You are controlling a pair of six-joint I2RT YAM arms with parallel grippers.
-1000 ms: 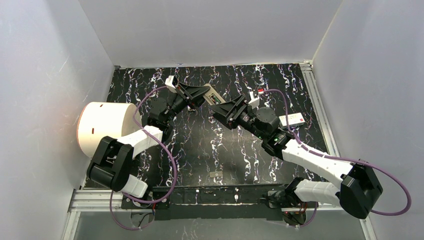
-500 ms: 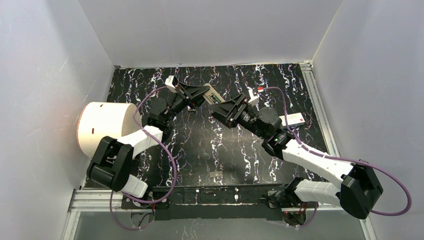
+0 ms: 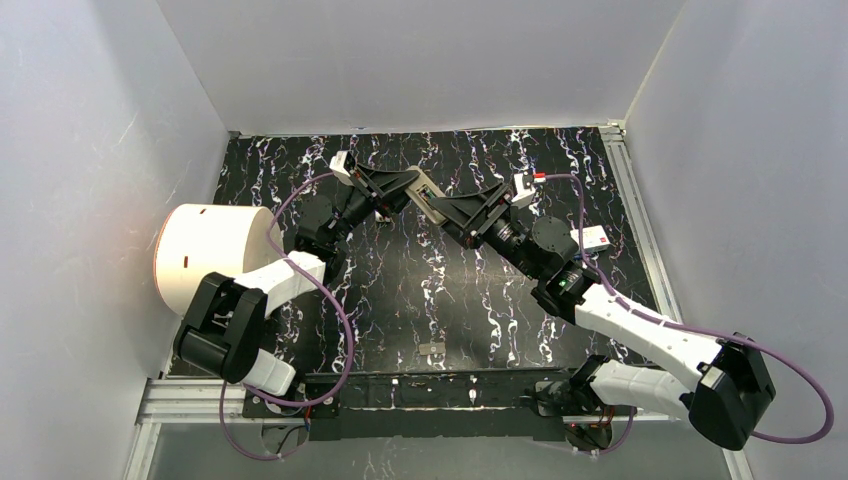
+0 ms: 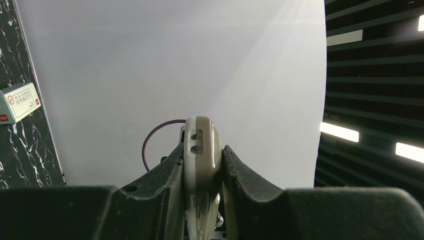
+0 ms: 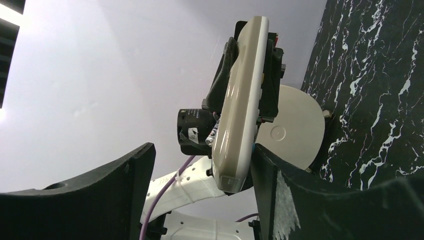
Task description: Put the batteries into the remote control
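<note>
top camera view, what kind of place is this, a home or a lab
Most likely a lab robot cell, not a home: plain white panel walls box in a black marbled tabletop, an aluminium rail runs along its side, and the left arm and right arm are mounted at its near edge.

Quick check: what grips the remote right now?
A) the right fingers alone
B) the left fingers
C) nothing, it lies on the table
B: the left wrist view shows the left fingers pressed on both sides of the remote, while the right fingers stand wide apart.
</note>
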